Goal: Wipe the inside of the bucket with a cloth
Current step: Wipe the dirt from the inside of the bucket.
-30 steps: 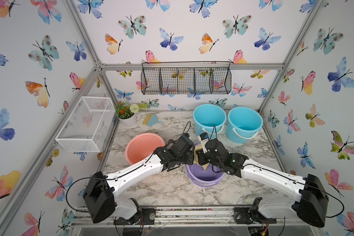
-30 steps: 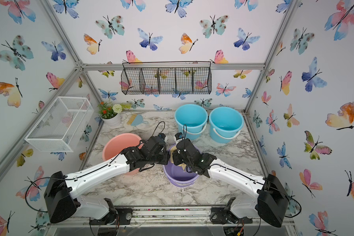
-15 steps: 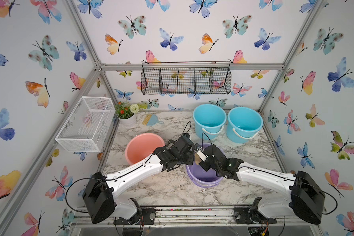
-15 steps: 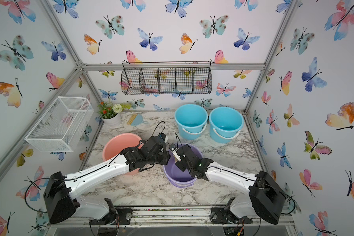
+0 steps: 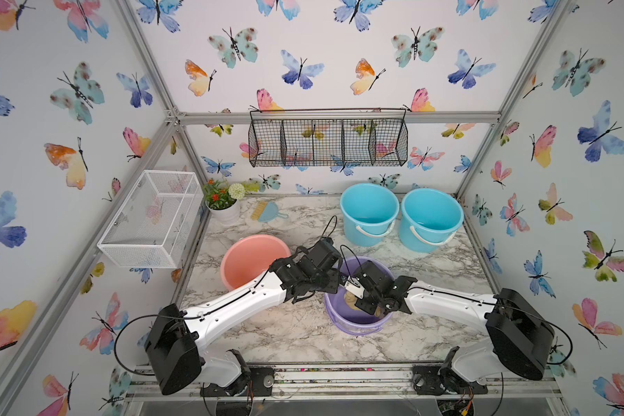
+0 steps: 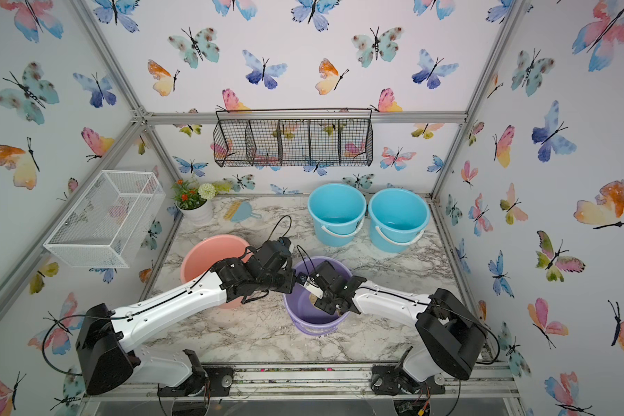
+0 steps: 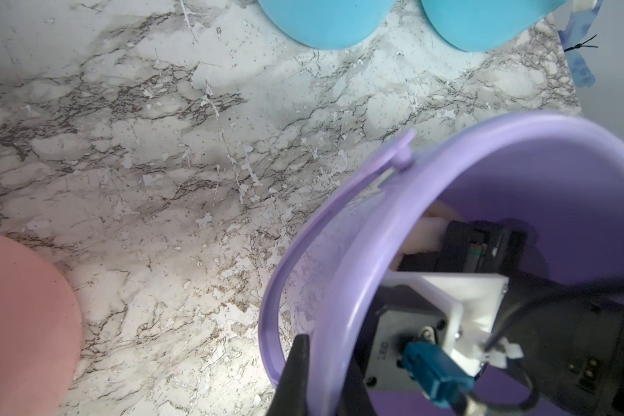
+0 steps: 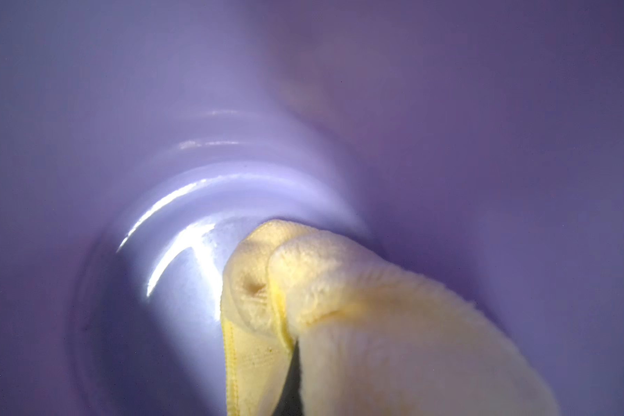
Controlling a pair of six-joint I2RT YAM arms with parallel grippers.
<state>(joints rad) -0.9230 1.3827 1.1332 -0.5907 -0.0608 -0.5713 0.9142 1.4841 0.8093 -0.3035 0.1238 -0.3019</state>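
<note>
Nearest the robot's base, bare marbled counter (image 5: 285,335) runs up to the round lilac plastic bucket (image 5: 357,329). The left claw (image 7: 325,378) is pressed together on the bucket's rim, one finger outside the wall and one inside. The right claw (image 8: 292,374) is down inside the bucket, pinching the soft pale yellow fabric cloth (image 8: 357,306). The cloth's bunched end appears to reach the shiny bottom corner. Three risks, as I judge them. The rim looks thin and slick, so a hard sideways wipe could slip it from the left claw and tip the bucket. Only a fold of cloth is pinched, so drag on the wall could pull it free. The two wrists crowd together over the rim, so a wide sweep could knock them. Counted: one lilac bucket, one cloth, two arms. Just beside the bucket is one salmon-pink plastic tub (image 5: 245,259), and beyond it two sky-blue plastic buckets (image 5: 370,234). Farther off are one blue dustpan with brush (image 5: 267,212) and one white pot of flowers (image 5: 224,205). On the walls hang one white mesh basket (image 5: 152,216) and one black wire basket (image 5: 328,144).
</note>
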